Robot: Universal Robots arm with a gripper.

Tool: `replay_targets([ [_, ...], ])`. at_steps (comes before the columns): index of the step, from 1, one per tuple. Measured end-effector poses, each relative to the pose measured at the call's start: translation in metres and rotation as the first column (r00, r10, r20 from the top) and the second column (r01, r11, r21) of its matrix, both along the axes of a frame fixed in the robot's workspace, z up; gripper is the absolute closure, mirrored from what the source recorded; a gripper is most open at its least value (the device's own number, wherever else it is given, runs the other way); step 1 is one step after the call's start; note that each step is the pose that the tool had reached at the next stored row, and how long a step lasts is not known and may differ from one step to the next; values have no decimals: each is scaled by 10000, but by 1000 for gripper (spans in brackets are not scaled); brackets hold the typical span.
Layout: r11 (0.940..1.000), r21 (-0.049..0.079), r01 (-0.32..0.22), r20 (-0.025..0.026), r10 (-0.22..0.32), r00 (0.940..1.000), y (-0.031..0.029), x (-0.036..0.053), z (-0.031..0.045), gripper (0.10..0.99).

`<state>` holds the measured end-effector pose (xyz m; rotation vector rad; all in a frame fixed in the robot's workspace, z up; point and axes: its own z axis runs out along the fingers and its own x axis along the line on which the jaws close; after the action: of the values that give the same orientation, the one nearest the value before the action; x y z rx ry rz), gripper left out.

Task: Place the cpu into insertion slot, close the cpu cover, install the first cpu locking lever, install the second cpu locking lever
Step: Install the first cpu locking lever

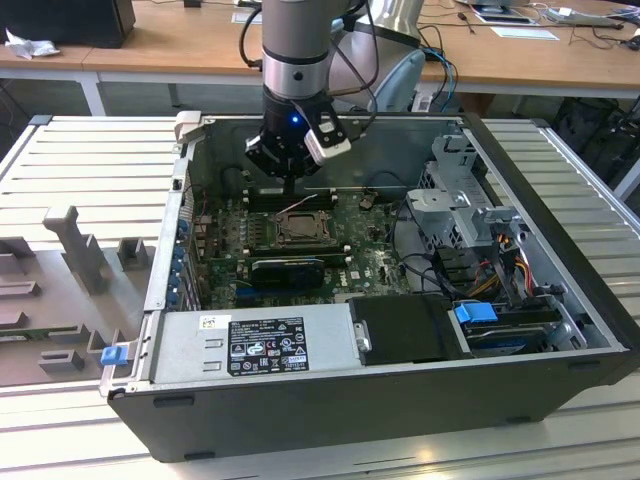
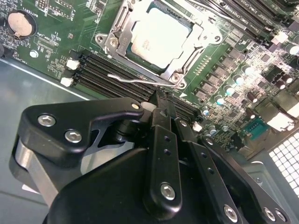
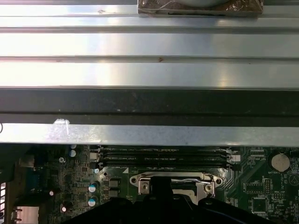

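In the second wrist view the cpu (image 2: 159, 35) lies flat in the insertion slot (image 1: 297, 230), its pale metal face showing through the window of the cpu cover (image 2: 198, 44), which is down over it. A thin wire locking lever (image 2: 140, 80) runs along the socket's edge beside the memory slots. My gripper (image 2: 161, 100) is shut, and its tips sit right at this lever with nothing held between them. In the exterior view the gripper (image 1: 290, 190) hangs just behind the socket, where a lever (image 1: 300, 206) stands slanted up. The first wrist view shows the cover's edge (image 3: 173, 179) just past the gripper (image 3: 159, 196).
Long black memory slots (image 2: 107, 74) lie next to the socket. The open computer case holds a power supply (image 1: 255, 345), a black shroud (image 1: 405, 330), a drive cage (image 1: 460, 200) and loose cables (image 1: 500, 250). The case wall (image 3: 149, 105) rises close behind the gripper.
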<state>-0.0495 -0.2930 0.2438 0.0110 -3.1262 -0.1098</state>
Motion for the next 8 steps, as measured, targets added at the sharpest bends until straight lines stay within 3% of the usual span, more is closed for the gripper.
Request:
replay_targets([
  [5,10000,4,0,-1,0,10000,-1,12,-6,980],
  [8,10000,86,0,0,0,10000,0,31,-13,980],
])
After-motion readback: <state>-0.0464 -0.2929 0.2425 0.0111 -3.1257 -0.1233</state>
